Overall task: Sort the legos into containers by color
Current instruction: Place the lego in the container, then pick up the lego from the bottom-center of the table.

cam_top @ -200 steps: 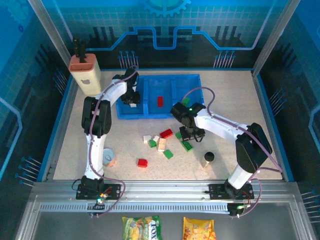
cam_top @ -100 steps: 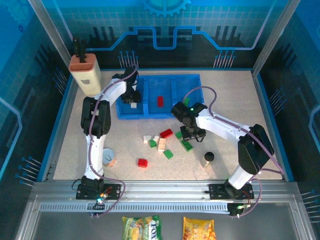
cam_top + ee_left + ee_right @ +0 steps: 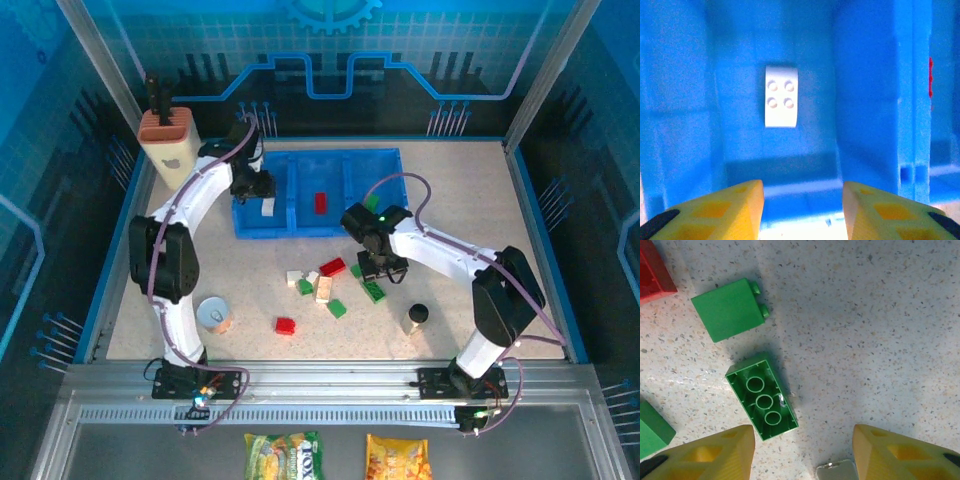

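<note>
I am hovering my right gripper [image 3: 804, 445] over the table, jaws part open and empty. To pick well, I judge I should be sliding sideways and turning to close across the long sides of the upside-down green brick [image 3: 761, 396], which is lying slantwise just ahead of the gap. My left gripper [image 3: 802, 200] is hanging with jaws narrowly parted, holding nothing, above the tray [image 3: 865, 75], where a white brick [image 3: 781, 96] is lying studs-up in the left compartment.

Tray [image 3: 372, 170] at far centre of desk [image 3: 480, 200]. One brick [image 3: 267, 208] in left compartment, second brick [image 3: 320, 202] in middle compartment. Loose bricks [image 3: 325, 288] on desk before tray; lone brick [image 3: 286, 325] nearer. Can [image 3: 213, 314] front-left, bottle [image 3: 416, 316] front-right, block [image 3: 170, 152] far-left.
</note>
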You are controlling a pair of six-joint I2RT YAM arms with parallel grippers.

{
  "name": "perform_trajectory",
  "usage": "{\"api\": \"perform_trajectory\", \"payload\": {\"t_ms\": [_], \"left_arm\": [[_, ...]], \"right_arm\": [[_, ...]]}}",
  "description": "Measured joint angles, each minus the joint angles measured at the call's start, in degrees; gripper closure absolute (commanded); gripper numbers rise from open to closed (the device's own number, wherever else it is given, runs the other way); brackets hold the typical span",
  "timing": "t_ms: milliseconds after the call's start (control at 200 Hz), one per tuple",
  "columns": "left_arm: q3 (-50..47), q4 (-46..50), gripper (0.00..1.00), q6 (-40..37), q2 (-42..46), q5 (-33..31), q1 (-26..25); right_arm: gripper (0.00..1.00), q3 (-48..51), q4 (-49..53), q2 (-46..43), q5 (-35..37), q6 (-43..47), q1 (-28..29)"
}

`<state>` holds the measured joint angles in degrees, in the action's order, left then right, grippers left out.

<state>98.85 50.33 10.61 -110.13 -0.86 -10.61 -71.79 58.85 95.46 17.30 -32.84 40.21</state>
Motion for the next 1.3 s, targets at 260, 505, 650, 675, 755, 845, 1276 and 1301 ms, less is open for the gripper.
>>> {"api": "perform_trajectory", "payload": {"t_ms": [260,505,650,675,755,845,1276,1301], "left_arm": [[-6.69,3.72,0.53,-0.52,7.56,0.28,0.00],[-13.40,5.49,0.52,-3.15,14.56,0.13,0.00],[-19.08,3.67,0.52,-3.98,17.16,0.35,0.00],[-19.80,3.32,0.52,-4.20,17.35,0.57,0.00],[-21.20,2.10,0.52,-4.74,17.40,1.22,0.00],[-22.03,0.70,0.52,-5.07,17.40,1.62,0.00],[-23.80,-2.12,0.52,-6.25,17.64,2.49,0.00],[-23.80,-2.23,0.52,-6.27,17.64,2.49,0.00]], "right_arm": [[0.45,0.94,-4.15,1.36,-3.10,3.78,0.00],[0.44,3.37,-6.78,2.43,-4.90,7.37,0.00],[0.44,3.56,-8.07,5.07,-5.73,8.48,0.00],[0.44,3.58,-8.26,5.53,-5.81,8.57,0.00],[0.44,3.69,-8.81,6.88,-5.84,8.96,0.00],[0.45,3.98,-9.33,8.09,-5.99,9.35,0.00],[0.56,4.35,-9.94,10.64,-6.49,10.01,0.13],[0.57,4.35,-9.97,10.64,-6.49,10.01,0.22]]}}
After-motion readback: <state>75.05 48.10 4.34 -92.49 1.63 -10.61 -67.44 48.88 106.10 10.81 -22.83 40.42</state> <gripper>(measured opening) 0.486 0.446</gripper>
